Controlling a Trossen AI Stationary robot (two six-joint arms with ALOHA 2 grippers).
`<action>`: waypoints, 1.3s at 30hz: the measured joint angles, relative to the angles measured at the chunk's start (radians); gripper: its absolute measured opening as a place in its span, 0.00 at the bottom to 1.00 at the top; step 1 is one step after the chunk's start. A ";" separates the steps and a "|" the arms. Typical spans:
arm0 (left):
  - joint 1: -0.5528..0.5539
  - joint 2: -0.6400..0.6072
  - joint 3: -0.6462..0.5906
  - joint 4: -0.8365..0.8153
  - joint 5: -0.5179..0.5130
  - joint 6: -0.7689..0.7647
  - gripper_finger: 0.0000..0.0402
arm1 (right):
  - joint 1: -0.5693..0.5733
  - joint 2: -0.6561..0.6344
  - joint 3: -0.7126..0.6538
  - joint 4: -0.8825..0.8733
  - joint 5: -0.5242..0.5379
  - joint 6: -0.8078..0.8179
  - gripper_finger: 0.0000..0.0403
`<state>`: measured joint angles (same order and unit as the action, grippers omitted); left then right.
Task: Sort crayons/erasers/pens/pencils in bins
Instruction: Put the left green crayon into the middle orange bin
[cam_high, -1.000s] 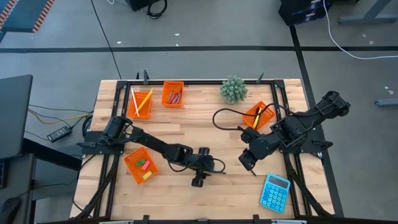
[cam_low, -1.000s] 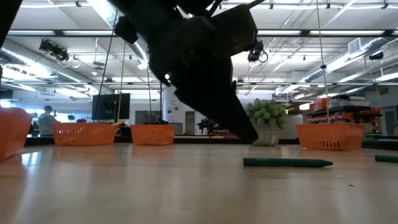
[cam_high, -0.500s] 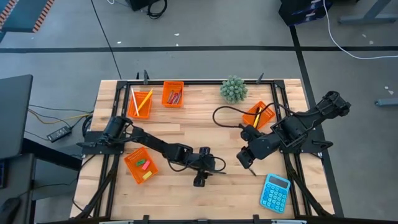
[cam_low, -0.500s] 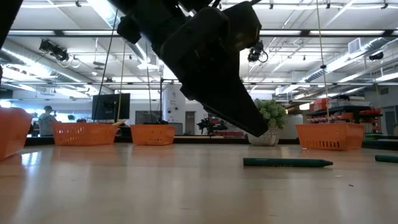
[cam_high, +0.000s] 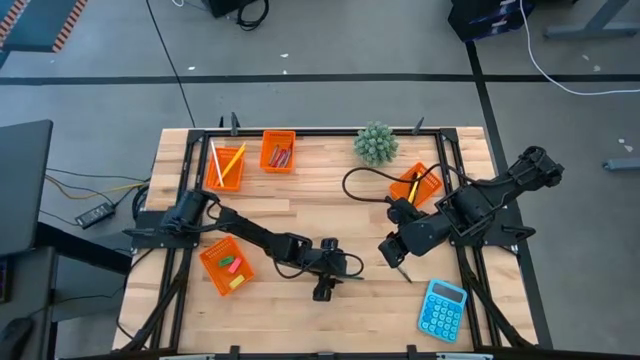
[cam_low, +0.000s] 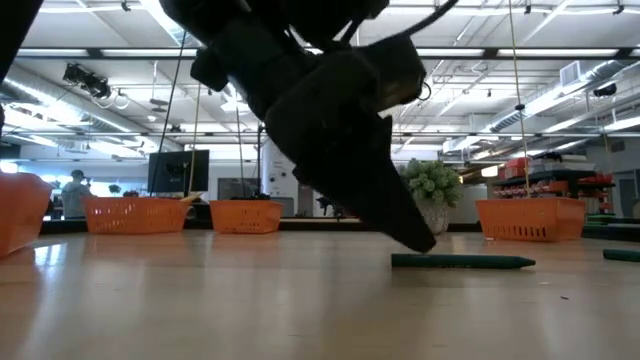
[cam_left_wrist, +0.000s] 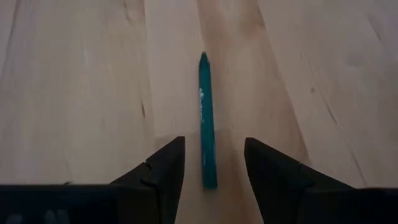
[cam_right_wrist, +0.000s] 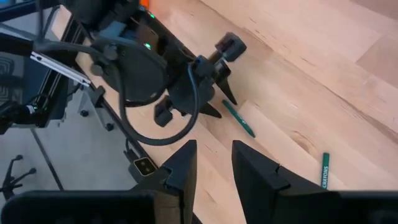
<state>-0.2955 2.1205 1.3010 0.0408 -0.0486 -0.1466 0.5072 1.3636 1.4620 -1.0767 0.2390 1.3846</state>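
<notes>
A teal crayon (cam_left_wrist: 206, 118) lies flat on the bare wood near the table's middle; it also shows as a teal crayon (cam_low: 462, 262) in the low view. My left gripper (cam_left_wrist: 211, 171) slants down over it, open, one finger on each side of the crayon's nearer end without touching it. My right gripper (cam_right_wrist: 214, 165) hangs open and empty high above the table's right half. A second green crayon (cam_right_wrist: 324, 169) lies on the wood below it. Four orange bins stand around: pencils (cam_high: 225, 165), crayons (cam_high: 278, 152), erasers (cam_high: 226, 265), pens (cam_high: 416, 186).
A small potted plant (cam_high: 376, 143) stands at the far edge. A blue calculator (cam_high: 443, 309) lies at the near right corner. Bare wood stretches between the bins in the table's middle. A black cable (cam_high: 360, 195) loops by the right bin.
My left gripper has sunk toward the table, its fingers coming down around the teal crayon's end. The crayon has stayed where it was.
</notes>
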 joint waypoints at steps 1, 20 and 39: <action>0.000 0.011 0.001 0.019 0.000 0.000 0.44 | 0.000 0.000 0.000 0.001 0.001 0.000 0.27; 0.000 0.039 0.004 0.006 -0.019 0.001 0.33 | 0.000 0.000 0.000 0.003 0.023 -0.020 0.27; 0.042 0.011 0.001 -0.086 -0.002 0.001 0.14 | 0.000 0.000 0.000 0.002 0.024 -0.050 0.27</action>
<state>-0.2538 2.1319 1.3019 -0.0456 -0.0510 -0.1453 0.5072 1.3636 1.4620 -1.0748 0.2626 1.3350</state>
